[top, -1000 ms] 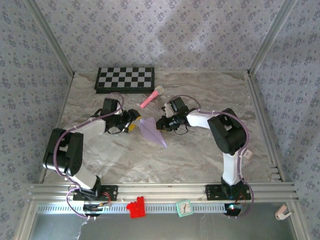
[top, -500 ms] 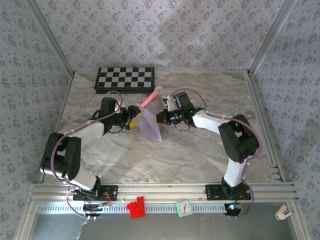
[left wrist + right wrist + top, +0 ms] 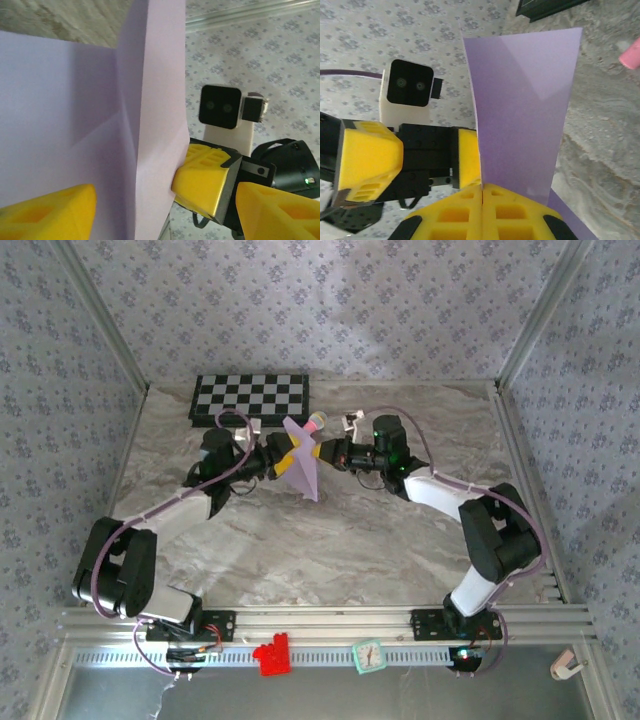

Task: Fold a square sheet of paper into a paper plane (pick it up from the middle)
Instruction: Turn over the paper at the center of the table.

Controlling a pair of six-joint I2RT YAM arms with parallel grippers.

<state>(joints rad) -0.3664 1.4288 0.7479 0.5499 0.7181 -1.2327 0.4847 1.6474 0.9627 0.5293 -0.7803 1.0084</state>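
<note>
**Plane held upright between two claws**

The plane [image 3: 302, 468] stands on edge over the middle of the table [image 3: 380, 530], just in front of the board [image 3: 250, 397], with its upper corner close to the pink microphone [image 3: 316, 422]. Whether its lower tip touches the table cannot be told.

The right claw [image 3: 322, 452] reaches in from the right and pinches the plane. In the right wrist view its yellow fingers [image 3: 455, 217] are pressed together with the lavender paper rising from between them.

The left claw [image 3: 284, 457] faces it from the other side with its jaws spread wide. In the left wrist view its fingers [image 3: 55, 210] sit far apart at the bottom corners. The folded paper, with a centre crease and a diagonal fold line, stands in the gap, and neither finger visibly presses on it. One yellow finger of the right claw meets the paper's edge there.
</note>
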